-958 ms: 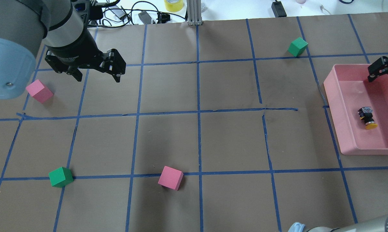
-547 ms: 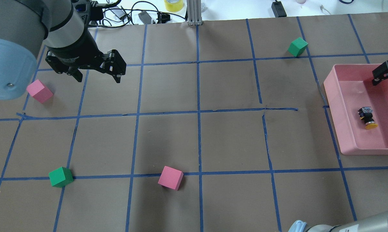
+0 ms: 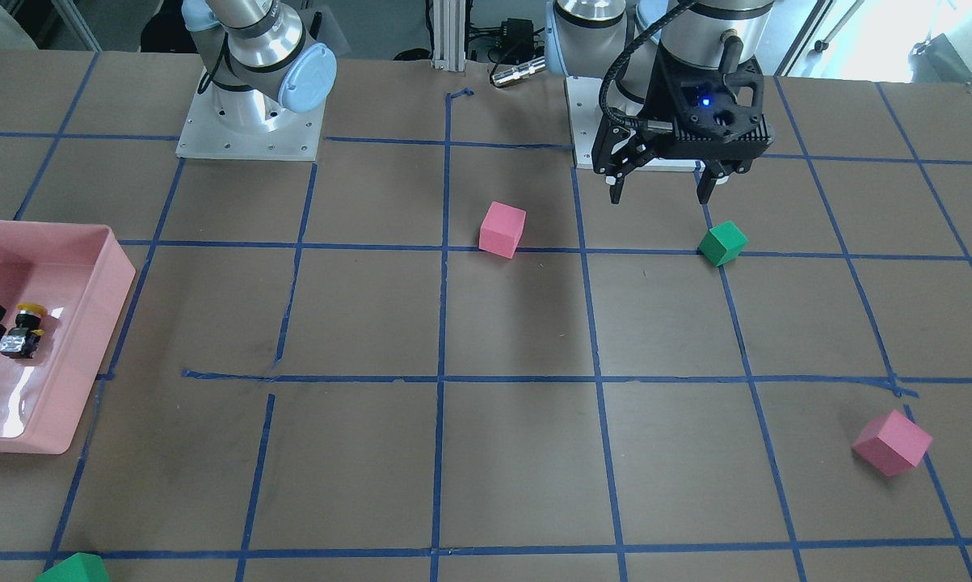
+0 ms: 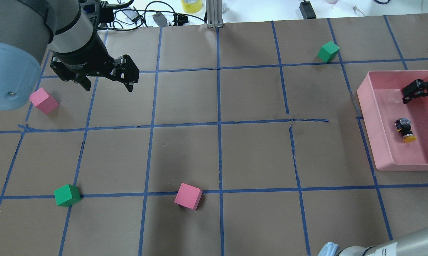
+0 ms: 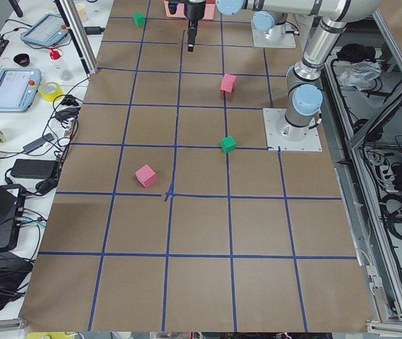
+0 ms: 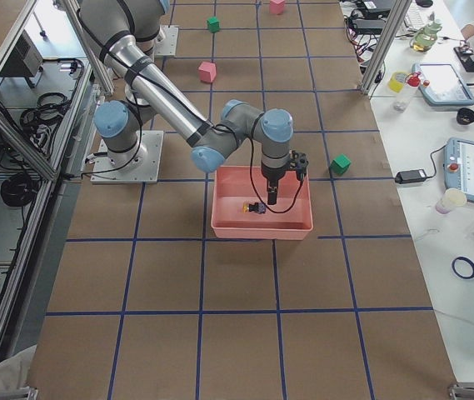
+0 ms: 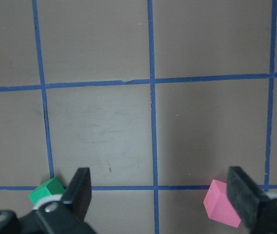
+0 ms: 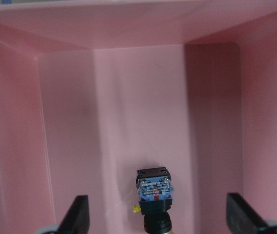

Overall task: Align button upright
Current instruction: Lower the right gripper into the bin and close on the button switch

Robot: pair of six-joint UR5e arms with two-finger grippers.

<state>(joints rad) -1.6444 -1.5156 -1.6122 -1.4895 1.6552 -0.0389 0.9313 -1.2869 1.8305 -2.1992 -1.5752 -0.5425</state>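
Observation:
The button (image 4: 405,130) lies on its side inside the pink bin (image 4: 368,106), with its yellow cap toward the robot and its metallic base away. It also shows in the front view (image 3: 23,331) and in the right wrist view (image 8: 155,200). My right gripper (image 4: 427,93) is open and empty over the bin, just beyond the button. In the right wrist view its fingers (image 8: 79,214) stand one on each side of the button and do not touch it. My left gripper (image 4: 107,85) is open and empty, above the table at the far left.
Two pink cubes (image 4: 43,100) (image 4: 188,196) and two green cubes (image 4: 67,195) (image 4: 328,51) lie spread over the brown, blue-taped table. The left wrist view shows a green cube (image 7: 46,191) and a pink cube (image 7: 221,204) below the left gripper. Cables lie along the far edge.
My right gripper has moved over the bin toward the button. The left arm, the button and the cubes have not moved.

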